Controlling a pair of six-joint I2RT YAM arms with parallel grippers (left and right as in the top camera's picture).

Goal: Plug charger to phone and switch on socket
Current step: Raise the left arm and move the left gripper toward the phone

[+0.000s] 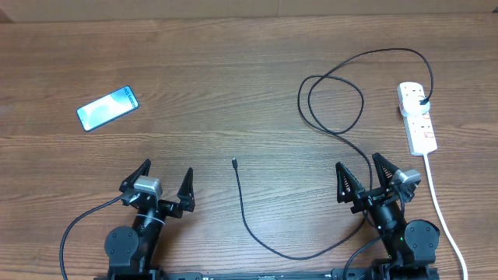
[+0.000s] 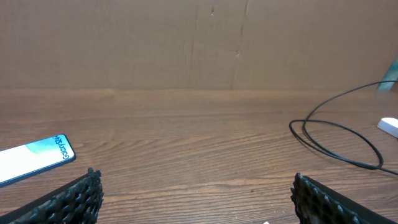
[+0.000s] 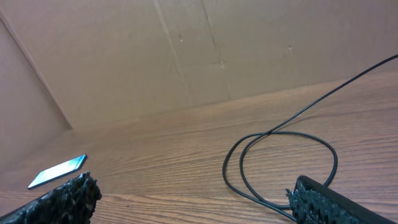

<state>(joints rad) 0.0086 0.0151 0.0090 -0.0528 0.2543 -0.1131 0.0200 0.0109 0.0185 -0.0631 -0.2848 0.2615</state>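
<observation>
While phone (image 1: 107, 108) screen reads "Galaxy", left claw (image 1: 167, 168), right claw (image 1: 357, 160) gape wide, empty.

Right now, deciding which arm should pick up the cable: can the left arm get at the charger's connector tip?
Probably yes. The connector tip lies just to the right of the open left gripper, with only bare table between them and nothing blocking.

Wood-grain table (image 1: 233, 70), brown cardboard wall (image 2: 186, 43) behind.
</observation>
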